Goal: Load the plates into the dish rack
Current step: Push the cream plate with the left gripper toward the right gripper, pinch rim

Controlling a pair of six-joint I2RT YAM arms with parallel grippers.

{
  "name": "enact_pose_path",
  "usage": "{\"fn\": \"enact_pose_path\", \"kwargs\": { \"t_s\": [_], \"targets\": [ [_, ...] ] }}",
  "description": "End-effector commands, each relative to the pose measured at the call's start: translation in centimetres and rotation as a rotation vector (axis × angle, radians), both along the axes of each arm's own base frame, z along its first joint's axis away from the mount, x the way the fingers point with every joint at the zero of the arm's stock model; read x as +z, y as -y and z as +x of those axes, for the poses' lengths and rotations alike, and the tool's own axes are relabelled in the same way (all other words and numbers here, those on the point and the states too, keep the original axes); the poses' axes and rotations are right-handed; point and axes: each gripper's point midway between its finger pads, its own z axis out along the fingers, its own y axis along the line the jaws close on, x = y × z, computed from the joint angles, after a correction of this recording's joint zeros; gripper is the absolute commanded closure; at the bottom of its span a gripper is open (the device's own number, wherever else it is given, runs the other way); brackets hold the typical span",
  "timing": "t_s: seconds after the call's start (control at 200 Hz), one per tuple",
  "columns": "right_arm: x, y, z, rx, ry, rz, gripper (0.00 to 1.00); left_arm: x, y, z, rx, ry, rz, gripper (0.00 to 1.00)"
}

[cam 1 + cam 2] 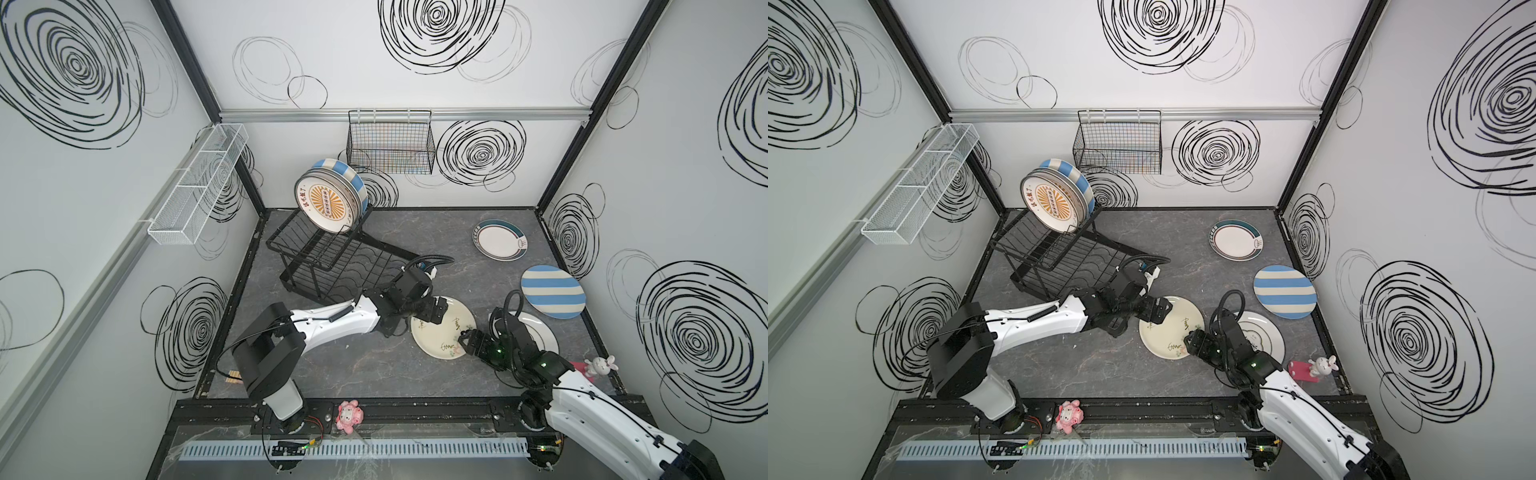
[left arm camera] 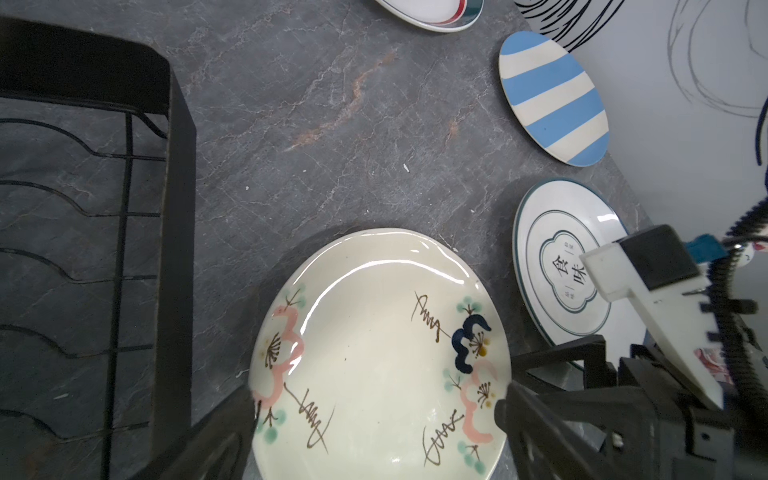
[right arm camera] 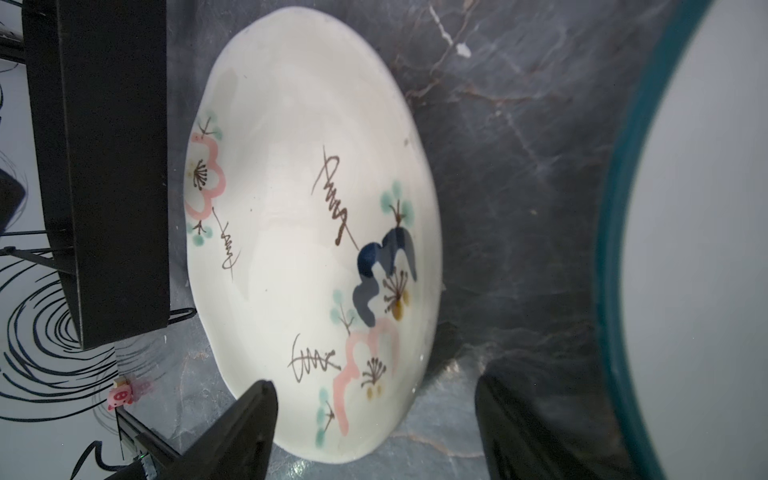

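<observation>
Two tools meet at one floral plate (image 1: 440, 338) lying flat on the tabletop (image 1: 353, 365). Above the rim nearest the dish rack (image 1: 332, 257) hangs the left tool (image 1: 437, 311), jaws spread wide and gripping nothing. At the opposite rim, the right tool (image 1: 466, 340) also has its jaws apart, and the plate's edge shows between them in its wrist view. Behind the left tool, a sunburst plate (image 1: 326, 203) stands upright on the rack's upper tier. Under the right tool's arm lies a white plate (image 1: 540, 332), and beyond that arm a striped plate (image 1: 552, 291) and a teal-rimmed plate (image 1: 500, 240).
</observation>
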Motion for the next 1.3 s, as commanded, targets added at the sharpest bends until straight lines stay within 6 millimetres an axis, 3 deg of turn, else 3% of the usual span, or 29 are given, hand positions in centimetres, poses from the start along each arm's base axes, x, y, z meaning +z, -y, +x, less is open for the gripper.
{"fn": "enact_pose_path", "kwargs": {
  "t_s": [0.0,0.645,0.82,1.296],
  "targets": [
    [-0.3,0.2,0.3,-0.034,0.007,0.020,0.21,0.9,0.7,0.5,-0.018,0.028,-0.014,0.04],
    [0.0,0.4,0.8,-0.036,0.019,0.035,0.26,0.4,0.6,0.6,-0.016,0.009,-0.011,0.04],
    [0.3,-0.1,1.6,-0.038,0.037,0.066,0.31,0.7,0.4,0.6,-0.009,0.012,-0.014,0.04],
    [-1.5,0.8,1.3,-0.110,0.026,0.118,0.52,1.7,0.0,0.3,-0.003,0.006,-0.063,0.04]
  ]
}}
